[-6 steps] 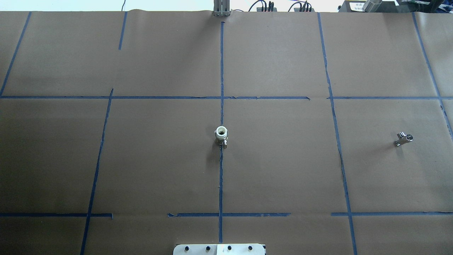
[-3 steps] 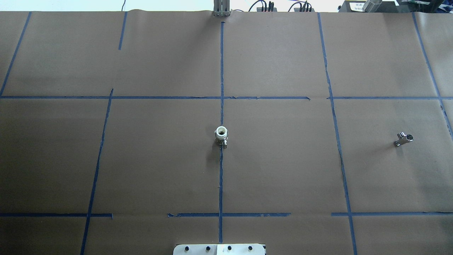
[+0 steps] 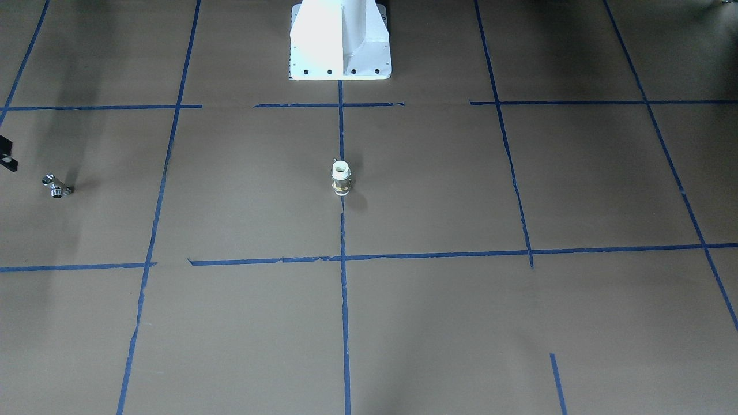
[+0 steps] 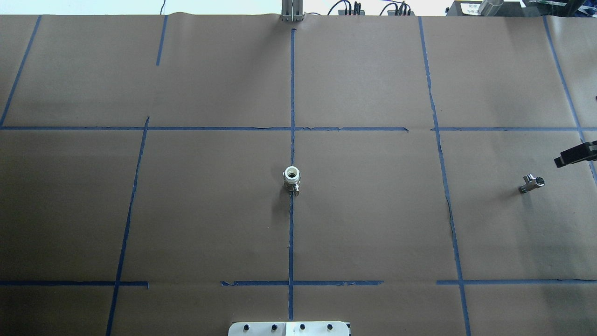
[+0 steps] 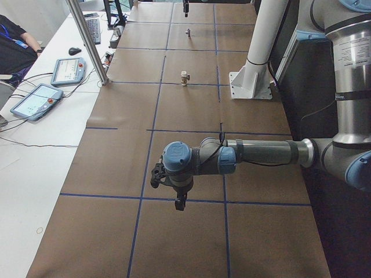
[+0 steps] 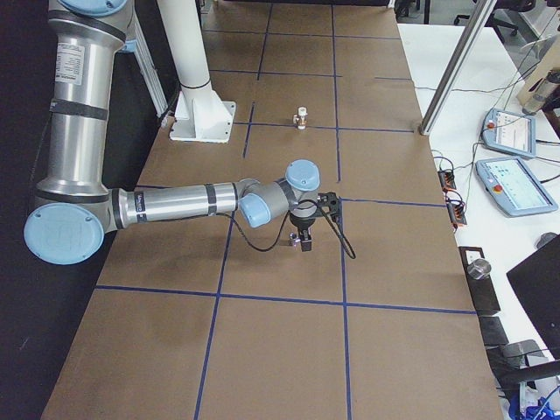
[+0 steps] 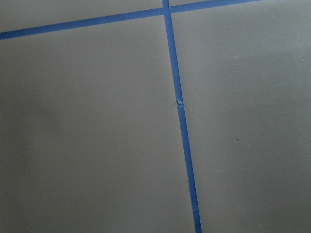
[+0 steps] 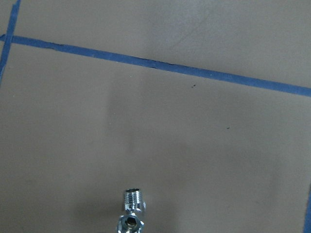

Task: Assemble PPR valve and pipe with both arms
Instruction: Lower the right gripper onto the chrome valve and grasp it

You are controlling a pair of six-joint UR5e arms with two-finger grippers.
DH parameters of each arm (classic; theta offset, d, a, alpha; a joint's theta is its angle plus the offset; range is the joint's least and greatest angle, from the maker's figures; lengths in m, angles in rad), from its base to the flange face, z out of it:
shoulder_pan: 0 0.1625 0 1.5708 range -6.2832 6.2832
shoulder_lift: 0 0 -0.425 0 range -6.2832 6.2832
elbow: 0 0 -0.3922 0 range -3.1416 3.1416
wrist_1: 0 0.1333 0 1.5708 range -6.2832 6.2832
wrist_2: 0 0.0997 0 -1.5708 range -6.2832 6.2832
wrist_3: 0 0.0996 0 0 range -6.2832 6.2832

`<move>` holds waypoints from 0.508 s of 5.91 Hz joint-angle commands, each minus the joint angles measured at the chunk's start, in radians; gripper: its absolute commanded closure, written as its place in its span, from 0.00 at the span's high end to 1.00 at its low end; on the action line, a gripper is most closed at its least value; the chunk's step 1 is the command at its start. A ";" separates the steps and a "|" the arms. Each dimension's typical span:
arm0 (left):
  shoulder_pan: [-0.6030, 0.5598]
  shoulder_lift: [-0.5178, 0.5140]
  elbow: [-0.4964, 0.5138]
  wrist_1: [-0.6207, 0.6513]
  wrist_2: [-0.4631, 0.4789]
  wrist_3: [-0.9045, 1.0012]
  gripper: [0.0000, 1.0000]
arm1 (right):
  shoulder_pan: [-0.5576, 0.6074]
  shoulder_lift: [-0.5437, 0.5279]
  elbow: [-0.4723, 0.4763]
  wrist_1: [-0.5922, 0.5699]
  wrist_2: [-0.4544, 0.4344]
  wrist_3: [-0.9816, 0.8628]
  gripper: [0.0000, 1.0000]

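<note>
The PPR valve, white with a brass band, stands upright on the centre tape line; it also shows in the front view. The pipe, a chrome T-shaped fitting, lies far to the right, also in the front view and at the bottom of the right wrist view. A black part of my right gripper pokes in at the right edge, just beyond the pipe; I cannot tell whether it is open. My left gripper hangs over bare paper far from both parts; I cannot tell its state.
Brown paper with a blue tape grid covers the table. The white robot base stands at the near-centre edge. An aluminium post and teach pendants stand along the operators' side.
A black part of my right gripper has come into the overhead view at the right edge near the pipe. The valve and the pipe have not moved.
</note>
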 commanded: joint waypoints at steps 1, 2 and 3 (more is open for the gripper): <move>0.001 -0.002 -0.001 -0.001 0.000 -0.003 1.00 | -0.087 -0.001 -0.004 0.023 -0.050 0.035 1.00; 0.000 -0.002 -0.001 -0.001 -0.002 -0.003 1.00 | -0.114 0.002 -0.007 0.023 -0.073 0.033 1.00; 0.000 -0.002 0.000 -0.001 0.000 -0.003 1.00 | -0.141 0.004 -0.024 0.042 -0.075 0.029 1.00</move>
